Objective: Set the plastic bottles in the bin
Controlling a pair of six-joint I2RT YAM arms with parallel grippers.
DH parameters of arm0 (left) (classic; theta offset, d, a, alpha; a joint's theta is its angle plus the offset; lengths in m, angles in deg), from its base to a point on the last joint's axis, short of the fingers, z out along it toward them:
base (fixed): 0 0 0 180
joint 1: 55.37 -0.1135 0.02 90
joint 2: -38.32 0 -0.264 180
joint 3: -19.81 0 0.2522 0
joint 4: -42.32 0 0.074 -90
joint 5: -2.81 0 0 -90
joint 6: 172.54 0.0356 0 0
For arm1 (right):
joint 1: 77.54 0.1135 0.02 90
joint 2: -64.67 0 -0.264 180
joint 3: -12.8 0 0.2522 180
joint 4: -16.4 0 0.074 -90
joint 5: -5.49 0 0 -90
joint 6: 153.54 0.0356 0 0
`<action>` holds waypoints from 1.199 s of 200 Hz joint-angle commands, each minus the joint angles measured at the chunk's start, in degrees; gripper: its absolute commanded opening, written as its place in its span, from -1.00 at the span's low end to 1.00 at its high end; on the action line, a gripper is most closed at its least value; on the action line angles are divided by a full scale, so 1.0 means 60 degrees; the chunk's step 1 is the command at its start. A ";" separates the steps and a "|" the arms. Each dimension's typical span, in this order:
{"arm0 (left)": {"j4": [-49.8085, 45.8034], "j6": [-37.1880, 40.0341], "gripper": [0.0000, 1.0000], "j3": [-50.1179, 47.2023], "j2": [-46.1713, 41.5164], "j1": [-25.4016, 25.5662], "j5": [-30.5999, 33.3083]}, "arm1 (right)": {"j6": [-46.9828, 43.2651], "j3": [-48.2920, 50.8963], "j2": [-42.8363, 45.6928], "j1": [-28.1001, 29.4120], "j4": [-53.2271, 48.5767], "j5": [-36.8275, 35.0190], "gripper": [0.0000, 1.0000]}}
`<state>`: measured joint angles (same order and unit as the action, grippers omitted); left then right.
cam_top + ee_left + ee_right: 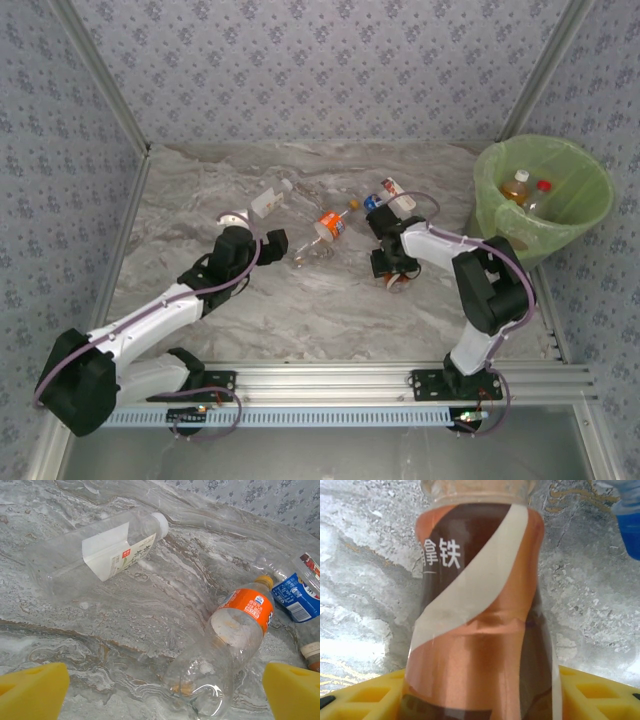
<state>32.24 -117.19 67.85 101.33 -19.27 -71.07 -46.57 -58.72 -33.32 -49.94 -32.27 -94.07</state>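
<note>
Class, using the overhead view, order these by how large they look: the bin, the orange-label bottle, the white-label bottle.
1. bin, clearly the largest.
2. orange-label bottle and white-label bottle: they look alike in size, so left unranked.

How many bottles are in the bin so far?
2: a white-capped bottle on the left inside the bin, a red-capped bottle just right of it. More may lie hidden beneath them.
</note>
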 commanded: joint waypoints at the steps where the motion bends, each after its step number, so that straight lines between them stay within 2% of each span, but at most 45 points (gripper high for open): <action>1: 0.0170 -0.0127 0.98 -0.0049 -0.0206 -0.0042 0.0186 | -0.0026 0.0163 0.0469 0.0059 0.0158 0.0034 0.18; 87: 0.0217 -0.0138 0.98 -0.0081 -0.0188 -0.0042 0.0196 | 0.0251 0.0515 0.2256 0.0092 0.0774 -0.0372 0.11; 149: -0.0090 -0.0073 0.99 0.0405 0.0121 -0.0083 -0.0588 | 0.0624 0.0403 0.4011 0.0026 0.1194 -0.0692 0.04; 200: -0.0116 -0.0068 0.98 0.0656 0.0500 -0.0075 -0.0877 | 0.0554 0.0113 0.5238 -0.0170 0.1392 -0.0181 0.03; 240: -0.0146 -0.0096 0.98 0.0736 0.0697 -0.0078 -0.0904 | 0.0438 -0.0489 0.5739 -0.0725 0.1354 0.0429 -0.02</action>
<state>31.56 -117.74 69.97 104.76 -19.38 -75.83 -43.83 -58.19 -0.82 -52.44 -24.64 -94.07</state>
